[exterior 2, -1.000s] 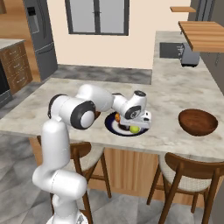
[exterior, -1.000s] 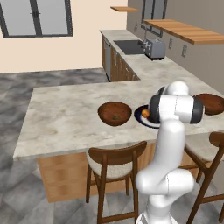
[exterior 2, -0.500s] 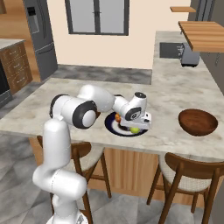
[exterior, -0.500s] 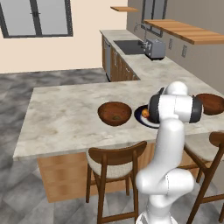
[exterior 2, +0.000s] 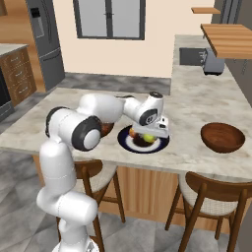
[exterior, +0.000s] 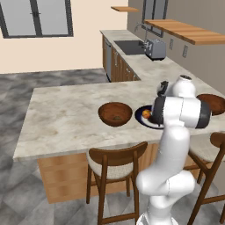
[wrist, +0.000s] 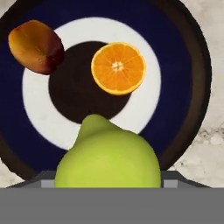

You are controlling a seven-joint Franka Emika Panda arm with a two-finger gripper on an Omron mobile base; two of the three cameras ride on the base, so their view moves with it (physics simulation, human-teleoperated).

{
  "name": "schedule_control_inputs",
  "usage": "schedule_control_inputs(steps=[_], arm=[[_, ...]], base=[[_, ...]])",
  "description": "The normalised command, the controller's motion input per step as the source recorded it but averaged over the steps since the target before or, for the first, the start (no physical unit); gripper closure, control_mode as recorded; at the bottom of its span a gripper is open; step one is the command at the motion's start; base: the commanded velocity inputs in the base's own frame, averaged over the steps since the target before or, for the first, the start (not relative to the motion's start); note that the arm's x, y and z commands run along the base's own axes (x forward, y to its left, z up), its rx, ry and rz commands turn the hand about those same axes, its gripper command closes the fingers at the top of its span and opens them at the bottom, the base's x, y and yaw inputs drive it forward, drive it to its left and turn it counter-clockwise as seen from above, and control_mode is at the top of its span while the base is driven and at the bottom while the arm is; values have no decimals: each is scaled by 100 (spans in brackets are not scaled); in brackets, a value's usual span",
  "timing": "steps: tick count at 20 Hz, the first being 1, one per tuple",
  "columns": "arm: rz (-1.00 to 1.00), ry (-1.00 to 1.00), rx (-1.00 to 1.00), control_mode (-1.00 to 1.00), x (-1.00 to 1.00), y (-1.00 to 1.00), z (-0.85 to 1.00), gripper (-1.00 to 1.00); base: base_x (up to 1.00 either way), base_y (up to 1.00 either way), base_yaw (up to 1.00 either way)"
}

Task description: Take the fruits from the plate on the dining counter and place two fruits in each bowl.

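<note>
1. In the hand view the yellow-green fruit [wrist: 108, 153] is covering the near part of the navy plate [wrist: 183, 78], and the fruit's underside is running out of sight at the bottom.
2. In the left base view the arm is hiding most of the plate [exterior: 141, 118] and part of the right-hand bowl [exterior: 216, 102].
3. In the right base view the gripper [exterior 2: 156, 132] is masking the fruits; its fingers are gripping the yellow-green one.

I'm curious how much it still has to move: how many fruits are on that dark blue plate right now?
2 that I can see: an orange near the plate's centre and a red fruit on its pale ring; the yellow-green fruit is held in the pincer, off the plate. Another could be hidden behind that one.
</note>
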Motion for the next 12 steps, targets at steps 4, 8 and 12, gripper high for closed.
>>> schedule_control_inputs(steps=[4,8,12], arm=[[-3,0,0,-100,-31,81,93,100],[0,1,0,-100,-3,100,55,100],[0,3,0,-100,0,100,51,100]], base=[[0,0,0],[0,0,0],[0,0,0]])
